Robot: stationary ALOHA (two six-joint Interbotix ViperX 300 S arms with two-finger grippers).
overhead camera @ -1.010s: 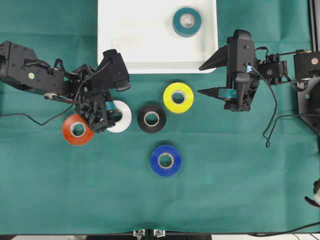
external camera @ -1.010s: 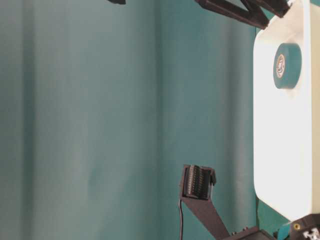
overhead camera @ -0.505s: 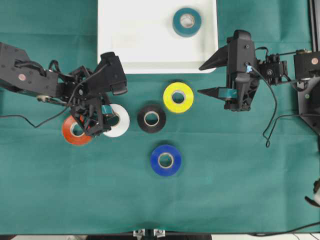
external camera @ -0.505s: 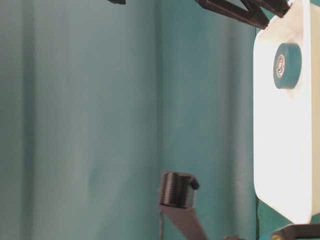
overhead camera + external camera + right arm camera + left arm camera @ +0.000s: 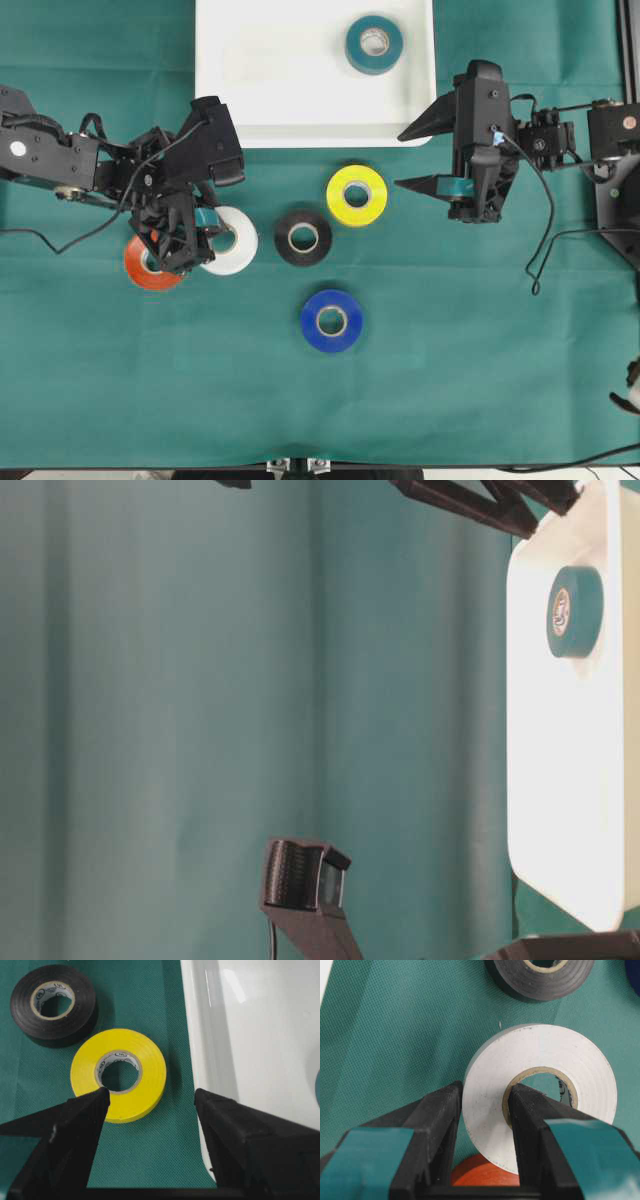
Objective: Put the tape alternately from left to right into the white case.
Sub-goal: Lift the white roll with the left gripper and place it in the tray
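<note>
One finger (image 5: 532,1125) inside white roll (image 5: 540,1095) core; other outside.

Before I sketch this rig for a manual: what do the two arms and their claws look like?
Both arms are matte black with angular housings. The left claw has wedge-shaped black fingers with teal bands near their base. The right claw shows wedge-shaped black fingers with a teal patch near its base. Thin black cables loop off both arms; a small round white marking sits on the left arm.

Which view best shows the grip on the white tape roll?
The left wrist view: the left gripper pinches the white tape roll wall, one finger through its core. Overhead shows the roll partly hidden. The table-level and right wrist views miss it.
</note>
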